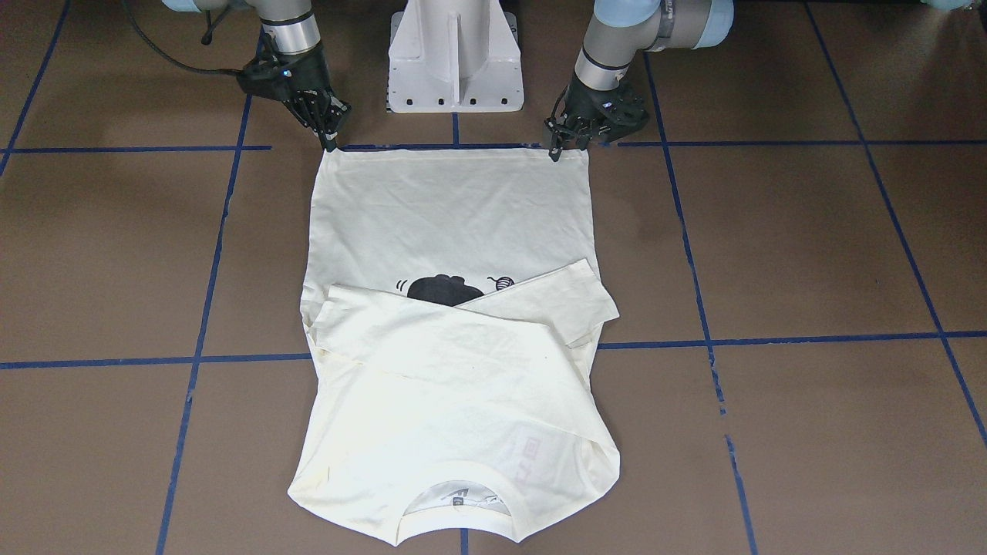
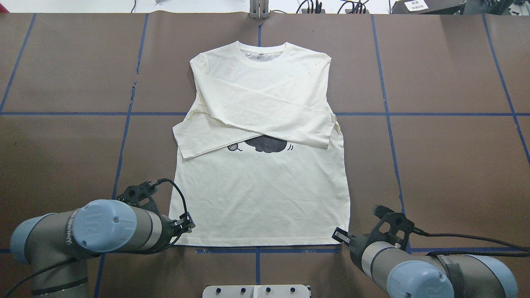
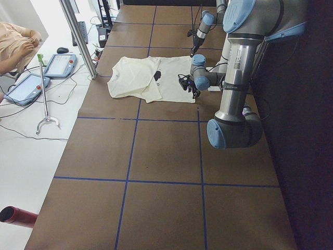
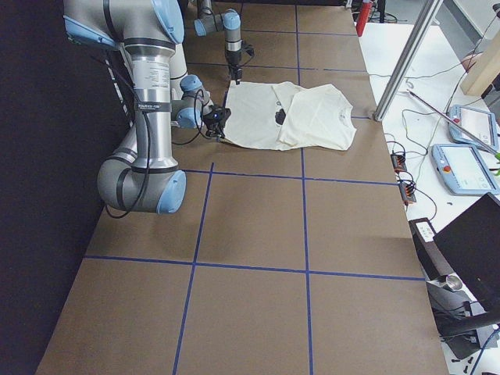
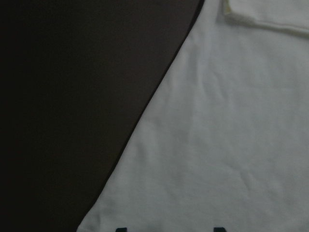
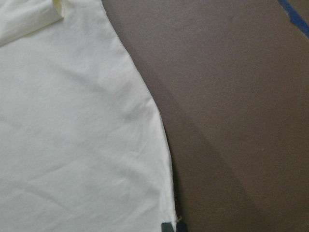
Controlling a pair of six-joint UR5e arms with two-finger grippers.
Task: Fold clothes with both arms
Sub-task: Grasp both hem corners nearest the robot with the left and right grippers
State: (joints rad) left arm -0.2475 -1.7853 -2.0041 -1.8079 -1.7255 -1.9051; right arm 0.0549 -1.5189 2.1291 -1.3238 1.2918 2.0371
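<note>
The cream-white T-shirt (image 1: 447, 216) lies flat on the brown table, print side up, collar away from the robot. Both long sleeves are crossed over the chest and hide most of the black cat print (image 2: 265, 145). My left gripper (image 1: 554, 150) is at the hem corner on my left (image 2: 186, 225). Its wrist view shows two dark fingertips (image 5: 120, 229) set wide apart over the cloth (image 5: 231, 145), so it is open. My right gripper (image 1: 330, 142) is at the other hem corner (image 2: 341, 236). Its tips (image 6: 173, 225) meet right at the shirt's edge (image 6: 72, 145).
The white pedestal base (image 1: 455, 62) stands just behind the hem, between the arms. Blue tape lines (image 2: 256, 250) cross the table. Beyond the far table edge, a metal post (image 3: 78, 36) and teach pendants (image 3: 57, 65) are beside a seated person (image 3: 15, 44).
</note>
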